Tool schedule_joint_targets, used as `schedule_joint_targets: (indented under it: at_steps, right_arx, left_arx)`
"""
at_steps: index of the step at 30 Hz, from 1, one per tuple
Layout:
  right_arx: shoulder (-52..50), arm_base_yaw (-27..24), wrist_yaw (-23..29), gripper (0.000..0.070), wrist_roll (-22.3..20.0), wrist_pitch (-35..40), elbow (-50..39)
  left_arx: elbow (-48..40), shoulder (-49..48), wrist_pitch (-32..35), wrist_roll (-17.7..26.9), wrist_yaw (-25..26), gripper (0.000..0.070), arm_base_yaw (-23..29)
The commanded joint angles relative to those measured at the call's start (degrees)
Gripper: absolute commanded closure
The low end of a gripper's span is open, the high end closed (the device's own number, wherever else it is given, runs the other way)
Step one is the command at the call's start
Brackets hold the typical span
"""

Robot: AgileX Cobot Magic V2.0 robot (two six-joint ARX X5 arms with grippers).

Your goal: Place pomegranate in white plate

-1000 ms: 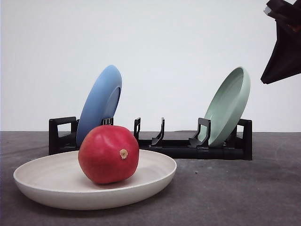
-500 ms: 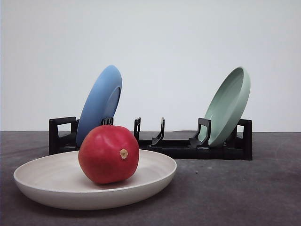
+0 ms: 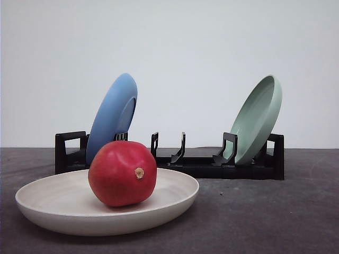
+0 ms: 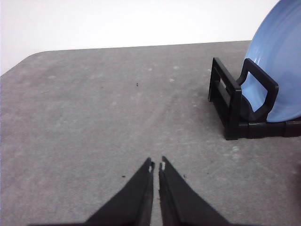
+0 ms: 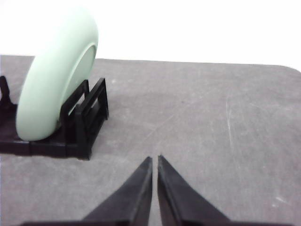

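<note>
Your right arm has cleared out of the front view since a second ago, so the job looks done: pomegranate (image 3: pixel 122 173) sits in the white plate (image 3: pixel 175 203). Left hand (image 4: pixel 156 165) and right hand (image 5: pixel 154 160) both look pinched together, empty, though a sliver may remain. Grey counter (image 5: pixel 211 122) ahead of each.

No readable text, labels, nos. or signs on any obj

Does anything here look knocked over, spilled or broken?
Nothing stands out. The glossy red pomegranate sits in the shallow white plate; the blue plate and pale green plate lean in the black rack.
</note>
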Motion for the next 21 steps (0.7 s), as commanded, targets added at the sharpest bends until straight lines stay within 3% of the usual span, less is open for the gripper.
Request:
schedule_joint_targets:
  at_steps: [1,21]
  right_arx:
    - [0.1,-0.1,0.2,0.0687,0.8,0.8,-0.2]
    - [0.1,0.0,-0.2,0.0687,0.8,1.1,-0.2]
  left_arx:
    - [-0.6,-0.1,-0.1,0.8,0.1,0.0700,0.0]
    - [-0.6,-0.1,-0.1,0.8,0.1,0.0700,0.0]
